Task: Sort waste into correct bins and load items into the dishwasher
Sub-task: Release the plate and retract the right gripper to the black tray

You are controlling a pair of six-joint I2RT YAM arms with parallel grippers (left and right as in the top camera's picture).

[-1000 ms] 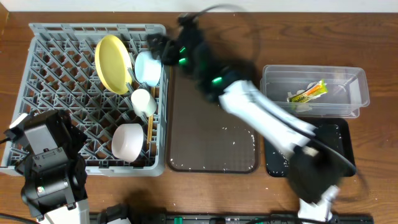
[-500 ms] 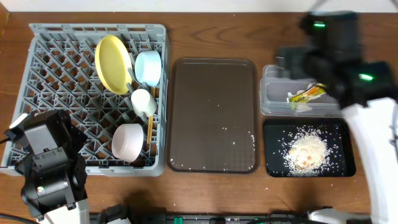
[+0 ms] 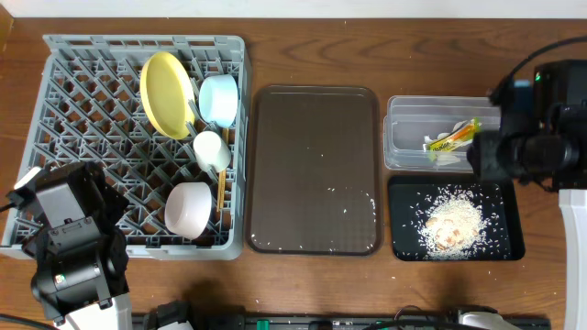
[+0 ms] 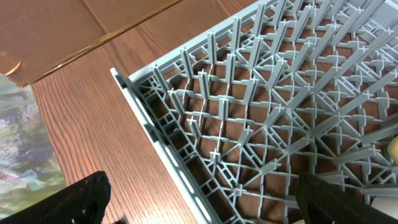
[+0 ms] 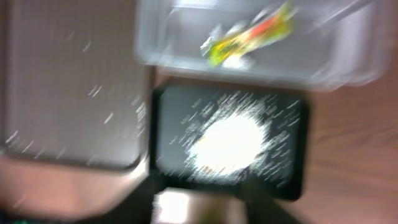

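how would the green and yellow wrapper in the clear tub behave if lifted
The wrapper looks thin and crinkled, so it is probably floppy and very light. It looks like smooth plastic, so it may slip from a pinch. Lying loose in the clear tub, it would likely slide rather than tip if pushed.

I see a robotics test bench dressed as a kitchen clean-up: a wood-grain table [image 3: 321, 284] carries a grey dish rack [image 3: 92, 110] at its left edge, a black robot arm [image 3: 69, 243] stands at the near-left corner, and cardboard [image 4: 93, 31] lies beyond the rack.
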